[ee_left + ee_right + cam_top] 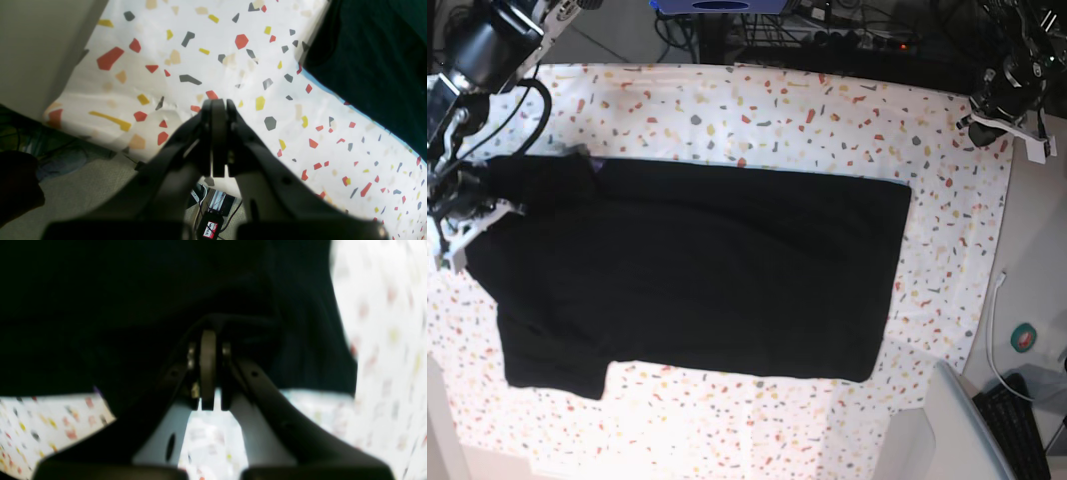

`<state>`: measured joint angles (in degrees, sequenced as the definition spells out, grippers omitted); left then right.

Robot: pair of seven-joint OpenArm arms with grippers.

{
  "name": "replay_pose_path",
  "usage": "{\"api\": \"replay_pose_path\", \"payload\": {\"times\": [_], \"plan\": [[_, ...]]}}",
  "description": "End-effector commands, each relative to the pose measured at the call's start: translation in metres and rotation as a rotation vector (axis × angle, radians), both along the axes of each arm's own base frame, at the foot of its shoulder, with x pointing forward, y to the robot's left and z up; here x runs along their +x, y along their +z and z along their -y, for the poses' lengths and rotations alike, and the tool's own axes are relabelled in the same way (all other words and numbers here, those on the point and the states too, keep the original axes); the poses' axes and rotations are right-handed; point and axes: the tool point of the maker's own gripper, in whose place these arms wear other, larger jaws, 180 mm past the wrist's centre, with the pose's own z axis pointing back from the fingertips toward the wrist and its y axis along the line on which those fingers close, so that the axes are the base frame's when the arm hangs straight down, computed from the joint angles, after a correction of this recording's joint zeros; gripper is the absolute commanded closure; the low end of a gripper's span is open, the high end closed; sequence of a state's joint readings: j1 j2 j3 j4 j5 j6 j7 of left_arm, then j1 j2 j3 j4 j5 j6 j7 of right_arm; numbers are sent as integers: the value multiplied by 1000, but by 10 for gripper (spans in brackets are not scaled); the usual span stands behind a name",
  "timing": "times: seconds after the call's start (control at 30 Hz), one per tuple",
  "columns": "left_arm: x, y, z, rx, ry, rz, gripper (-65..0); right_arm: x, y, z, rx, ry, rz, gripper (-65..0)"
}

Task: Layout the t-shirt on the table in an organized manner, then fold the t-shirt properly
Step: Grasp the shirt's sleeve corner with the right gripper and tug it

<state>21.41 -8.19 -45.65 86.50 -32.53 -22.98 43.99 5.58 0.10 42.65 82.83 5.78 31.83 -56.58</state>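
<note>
Looking down, we see the t-shirt spread flat across the speckled desk. Our right pincer is pressed together, pinching the t-shirt's dark fabric at its edge on the base view's left. Our left pincer is pressed together on nothing, above the desk's corner, well apart from the shirt.

Grey floor, tangled cables behind, keyboard at right, bright overhead light

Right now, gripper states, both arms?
Left gripper: shut, empty, over the table.
Right gripper: shut; over the t-shirt, whether it pinches fabric cannot be told.
</note>
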Motion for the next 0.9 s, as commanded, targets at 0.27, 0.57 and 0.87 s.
{"api": "replay_pose_path", "payload": {"times": [0.27, 0.57, 0.87], "plan": [[8, 10, -6, 25, -13, 35, 0, 74, 23, 11, 31, -52, 160, 0], [10, 10, -5, 23, -17, 37, 0, 78, 20, 13, 41, -80, 166, -63], [38, -6, 54, -56, -163, 52, -504, 9, 62, 21, -52, -81, 316, -387]]}}
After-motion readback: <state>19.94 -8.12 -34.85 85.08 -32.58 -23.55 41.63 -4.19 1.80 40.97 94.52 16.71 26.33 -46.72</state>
